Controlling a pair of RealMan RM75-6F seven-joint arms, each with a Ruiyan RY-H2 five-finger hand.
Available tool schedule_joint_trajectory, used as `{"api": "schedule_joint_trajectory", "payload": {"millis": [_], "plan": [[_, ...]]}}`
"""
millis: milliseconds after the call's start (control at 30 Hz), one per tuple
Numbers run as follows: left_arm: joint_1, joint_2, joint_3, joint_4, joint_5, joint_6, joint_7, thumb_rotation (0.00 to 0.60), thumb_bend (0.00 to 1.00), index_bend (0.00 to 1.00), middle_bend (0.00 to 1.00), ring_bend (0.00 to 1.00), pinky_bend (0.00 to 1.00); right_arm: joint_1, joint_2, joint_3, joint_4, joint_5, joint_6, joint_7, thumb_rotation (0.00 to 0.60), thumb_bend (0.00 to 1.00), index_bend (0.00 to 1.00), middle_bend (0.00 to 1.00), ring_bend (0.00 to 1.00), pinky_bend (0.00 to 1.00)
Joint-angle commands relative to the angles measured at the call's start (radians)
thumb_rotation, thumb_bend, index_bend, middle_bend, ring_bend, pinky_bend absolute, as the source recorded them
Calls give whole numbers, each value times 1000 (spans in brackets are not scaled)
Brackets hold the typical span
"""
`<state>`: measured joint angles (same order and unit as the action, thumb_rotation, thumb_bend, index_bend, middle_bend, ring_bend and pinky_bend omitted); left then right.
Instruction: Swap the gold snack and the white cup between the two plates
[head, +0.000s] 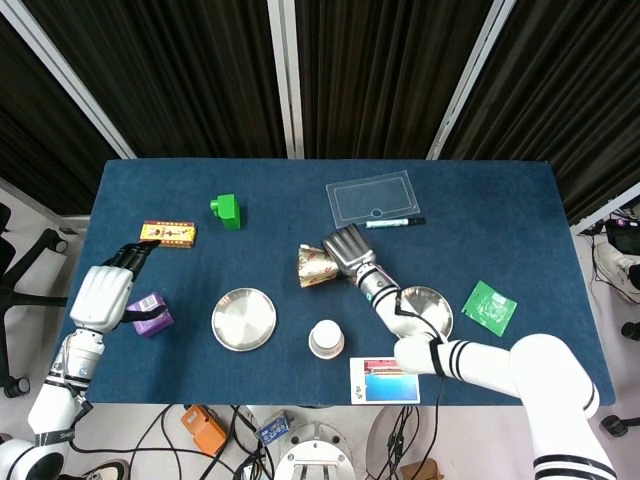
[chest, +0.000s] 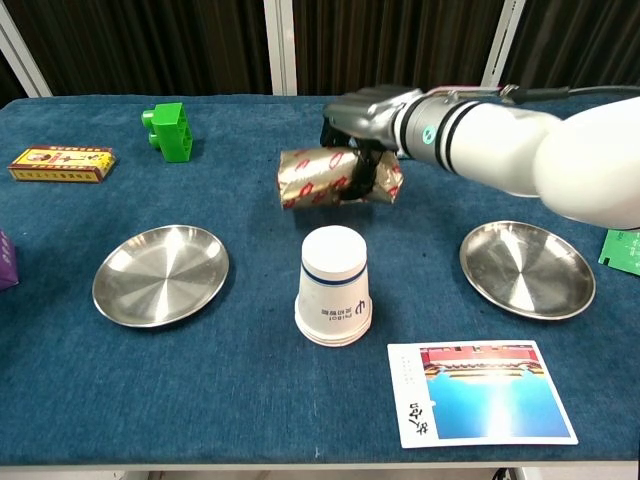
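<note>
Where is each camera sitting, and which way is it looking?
Head view: high above, looking down on the whole blue table; shows both arms, left hand and right hand.
Chest view: low at the table's near edge, looking across toward the curtains; shows only the right arm and hand.
Both show the gold snack in the right hand, the white cup and both plates.
</note>
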<state>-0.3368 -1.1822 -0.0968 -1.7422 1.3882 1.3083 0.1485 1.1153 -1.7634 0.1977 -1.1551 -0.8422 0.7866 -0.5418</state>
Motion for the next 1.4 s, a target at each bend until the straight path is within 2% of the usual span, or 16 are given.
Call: {"api": "schedule_joint_trajectory", "payload": {"millis": [33,233,333,467,567,667,800,900,1033,1167,1267,1400], "plan": [[5,5,1,-5,6,8,-3,600,21,102,150,158,413,-65,93,-5,-117,-114,103,65,600,418,834,693,706,789],[21,16,16,-13,44,33,-5,600,22,102,150,158,413,-229,310,-107,-324,-300,257,162,600,418,832,692,706,789],[22,15,30,-19,66,32,16,600,26,102,150,158,413,-307,385,-170,-353,-369,301,224,600,418,816,692,706,786],[20,7,42,-29,88,27,43,600,26,102,150,158,414,-377,418,-232,-332,-429,305,316,600,419,760,692,696,769],[18,-1,46,-33,93,22,56,600,26,102,150,158,414,-408,411,-266,-297,-479,298,368,600,418,642,651,654,728],[17,-6,48,-36,88,13,68,600,26,102,150,158,413,-424,388,-280,-258,-509,275,414,600,418,454,512,561,634],[17,-10,47,-35,77,6,75,600,27,102,150,158,414,-430,363,-286,-217,-538,235,457,600,418,117,300,365,464],[19,-14,50,-29,78,5,77,600,26,102,150,158,414,-426,377,-292,-232,-529,183,442,590,388,3,171,220,373],[20,-16,52,-27,84,6,75,600,26,102,150,158,414,-429,405,-292,-275,-524,149,440,483,248,0,57,104,245],[27,-11,57,-34,109,23,65,600,26,102,150,157,414,-455,452,-295,-334,-569,187,489,400,169,0,1,18,165],[35,0,70,-51,143,39,47,600,30,102,150,157,413,-494,507,-312,-380,-634,263,522,371,143,0,0,0,132],[33,14,95,-89,210,40,9,600,49,102,150,157,414,-576,583,-334,-424,-716,418,555,360,135,0,0,0,109]]}}
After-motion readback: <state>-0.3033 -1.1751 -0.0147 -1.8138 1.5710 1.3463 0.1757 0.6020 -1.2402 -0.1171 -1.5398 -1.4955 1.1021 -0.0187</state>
